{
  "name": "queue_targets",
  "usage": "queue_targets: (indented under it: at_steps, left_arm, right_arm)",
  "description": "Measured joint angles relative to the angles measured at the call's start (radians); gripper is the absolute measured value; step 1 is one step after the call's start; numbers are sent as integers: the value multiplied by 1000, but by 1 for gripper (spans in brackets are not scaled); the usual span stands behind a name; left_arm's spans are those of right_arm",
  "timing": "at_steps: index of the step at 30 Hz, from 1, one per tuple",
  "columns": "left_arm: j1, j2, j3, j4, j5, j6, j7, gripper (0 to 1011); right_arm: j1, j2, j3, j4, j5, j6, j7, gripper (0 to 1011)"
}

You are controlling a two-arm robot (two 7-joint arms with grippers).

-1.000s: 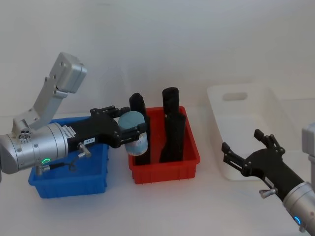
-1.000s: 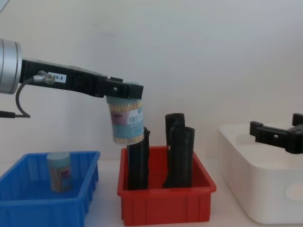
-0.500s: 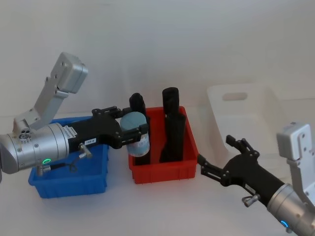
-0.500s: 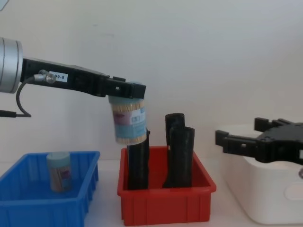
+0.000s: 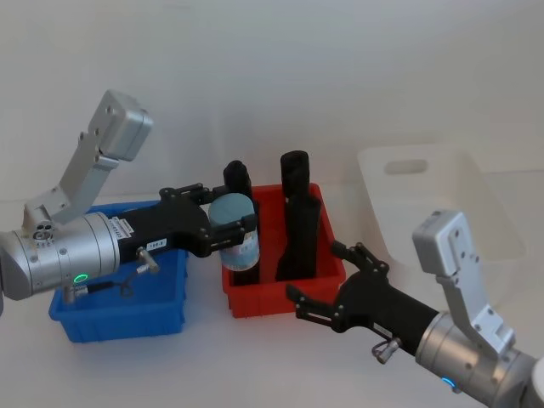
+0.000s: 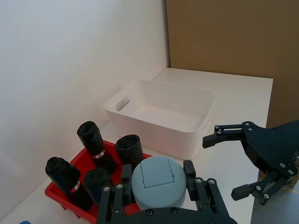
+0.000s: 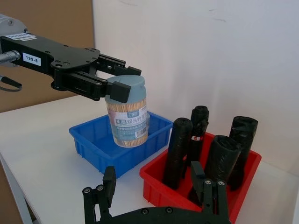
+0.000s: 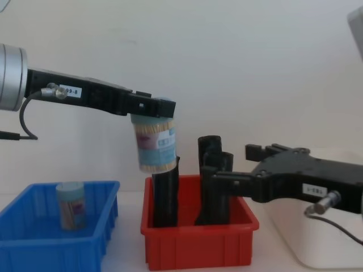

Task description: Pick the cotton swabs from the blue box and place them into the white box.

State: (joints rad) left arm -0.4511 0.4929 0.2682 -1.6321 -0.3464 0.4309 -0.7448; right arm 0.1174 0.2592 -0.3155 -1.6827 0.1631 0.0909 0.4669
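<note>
My left gripper is shut on a cotton swabs tub with a pale blue lid. It holds the tub in the air over the left end of the red bin. A second cotton swabs tub stands upright in the blue box at the left. The white box sits at the right. My right gripper is open by the red bin's front right corner, its fingers pointing left toward the held tub. The left wrist view shows the tub's lid between the pads.
The red bin stands between the blue box and the white box. Several tall black rolls stand upright in it, just below and beside the held tub. Bare table lies in front of the bins.
My right gripper has swung left from in front of the white box to the front right of the red bin, staying open. The left gripper and its tub have barely moved.
</note>
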Motion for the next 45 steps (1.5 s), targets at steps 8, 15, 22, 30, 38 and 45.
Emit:
queue_targets:
  at_steps: [8, 15, 22, 30, 38, 45]
  left_arm:
    - [0, 0, 0, 0, 0, 0, -1, 670]
    - [0, 0, 0, 0, 0, 0, -2, 670]
    - [0, 0, 0, 0, 0, 0, -2, 670]
    - [0, 0, 0, 0, 0, 0, -2, 670]
    - [0, 0, 0, 0, 0, 0, -2, 670]
    - [0, 0, 0, 0, 0, 0, -2, 670]
  right_arm:
    - [48, -38, -19, 50, -33, -3, 29, 1002]
    - [84, -65, -32, 89, -51, -13, 42, 1002]
    - [117, -89, -44, 125, -61, -26, 66, 1002]
    - [155, -115, -55, 169, -74, -41, 82, 1002]
    - [194, -141, -65, 219, -91, -55, 87, 1002]
    - [223, -159, -73, 259, -103, -66, 88, 1002]
